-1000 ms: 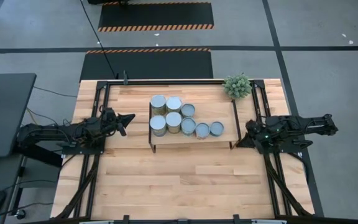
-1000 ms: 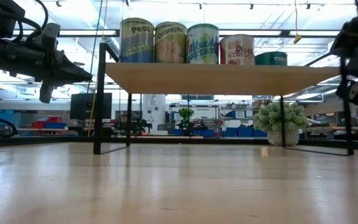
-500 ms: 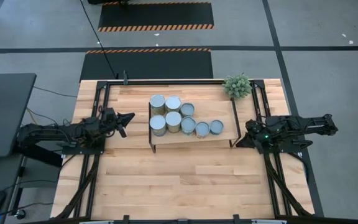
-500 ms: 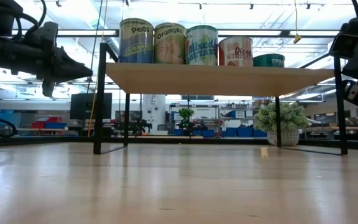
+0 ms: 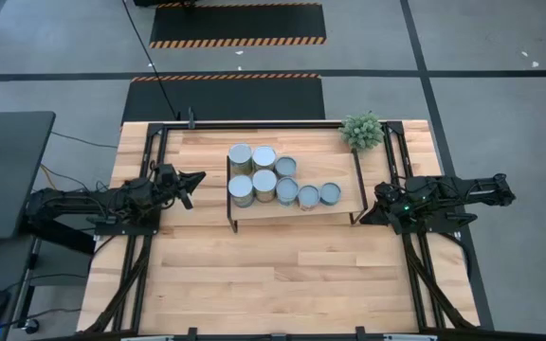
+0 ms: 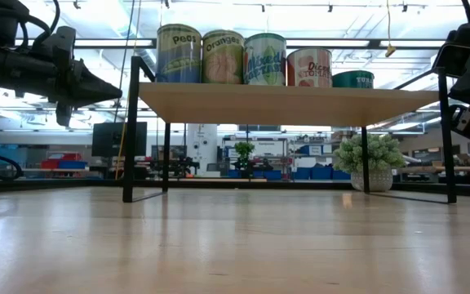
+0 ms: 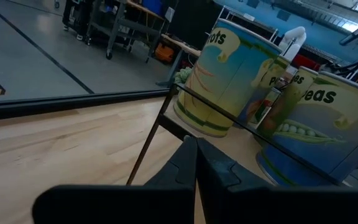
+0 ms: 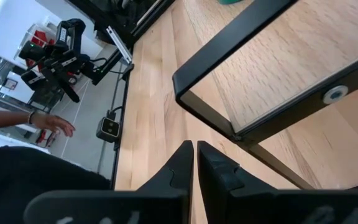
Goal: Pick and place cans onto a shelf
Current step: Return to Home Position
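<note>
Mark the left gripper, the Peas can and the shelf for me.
left gripper (image 5: 201, 177): high view, at its fingertips, just left of the shelf.
Peas can (image 6: 179, 53): low view, on its label.
shelf (image 5: 335, 169): high view, on a bare patch of the board.

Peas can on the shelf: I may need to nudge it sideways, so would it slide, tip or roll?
The peas can stands upright, a bit taller than wide, so a low push would probably slide it; a high one might tip it. It sits near the shelf end, so an outward shove could drop it. On its side it would likely roll.
</note>
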Controlling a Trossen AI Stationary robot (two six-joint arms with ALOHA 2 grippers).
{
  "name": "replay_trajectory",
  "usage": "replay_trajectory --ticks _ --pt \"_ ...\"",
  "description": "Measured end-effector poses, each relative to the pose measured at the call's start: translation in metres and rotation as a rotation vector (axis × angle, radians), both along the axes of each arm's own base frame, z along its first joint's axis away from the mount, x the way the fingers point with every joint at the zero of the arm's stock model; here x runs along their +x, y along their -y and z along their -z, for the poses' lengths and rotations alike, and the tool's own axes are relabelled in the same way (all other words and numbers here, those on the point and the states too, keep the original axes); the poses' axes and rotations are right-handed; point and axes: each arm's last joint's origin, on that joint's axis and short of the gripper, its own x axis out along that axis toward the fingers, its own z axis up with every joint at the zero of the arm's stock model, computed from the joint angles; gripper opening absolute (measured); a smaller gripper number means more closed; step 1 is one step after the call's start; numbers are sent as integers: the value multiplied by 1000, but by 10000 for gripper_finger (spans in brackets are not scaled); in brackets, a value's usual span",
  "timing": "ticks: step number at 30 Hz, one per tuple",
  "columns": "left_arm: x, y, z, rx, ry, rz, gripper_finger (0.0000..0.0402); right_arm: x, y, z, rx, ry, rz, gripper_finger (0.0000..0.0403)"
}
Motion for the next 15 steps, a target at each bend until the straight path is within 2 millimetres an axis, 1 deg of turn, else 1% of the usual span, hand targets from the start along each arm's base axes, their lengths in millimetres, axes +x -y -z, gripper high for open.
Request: replay_trajectory --ticks 15 --pt "0 0 0 0 2 0 11 0 0 0 0 0 0 28"
